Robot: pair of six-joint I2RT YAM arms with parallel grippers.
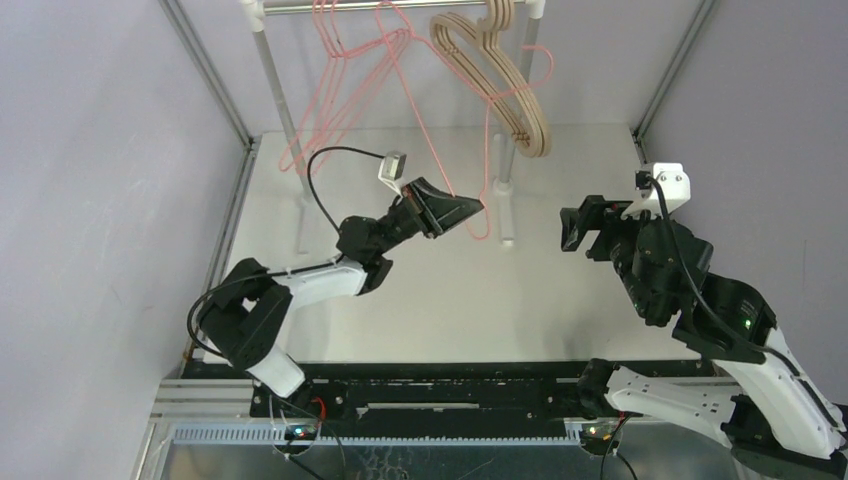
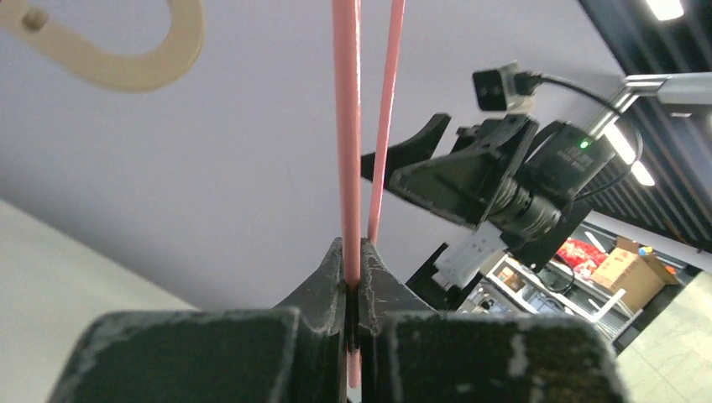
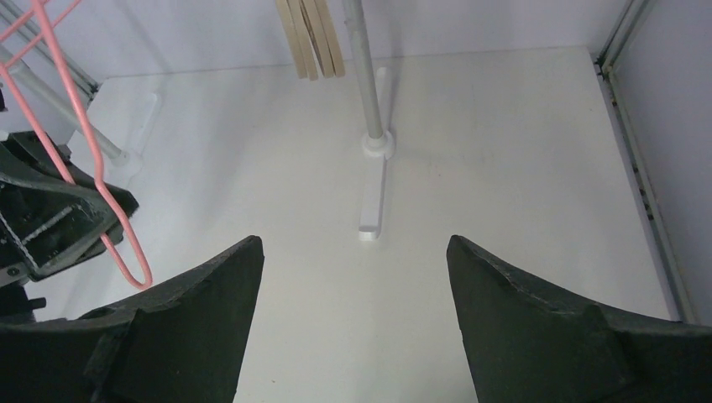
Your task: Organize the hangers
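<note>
Your left gripper [image 2: 351, 256] is pressed together on the thin pink wire hanger [image 2: 347, 126], which rises from between its fingers toward the silver metal rail [image 1: 400, 6]. Your right gripper [image 3: 353, 243] stands spread and empty, apart from that hanger.

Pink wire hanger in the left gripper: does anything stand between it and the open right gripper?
Nothing visible does. The left gripper pinches the pink wire hanger, and the right gripper, jaws wide, sits apart from it with only air between. The rack post stands farther back, beside that line rather than across it.
</note>
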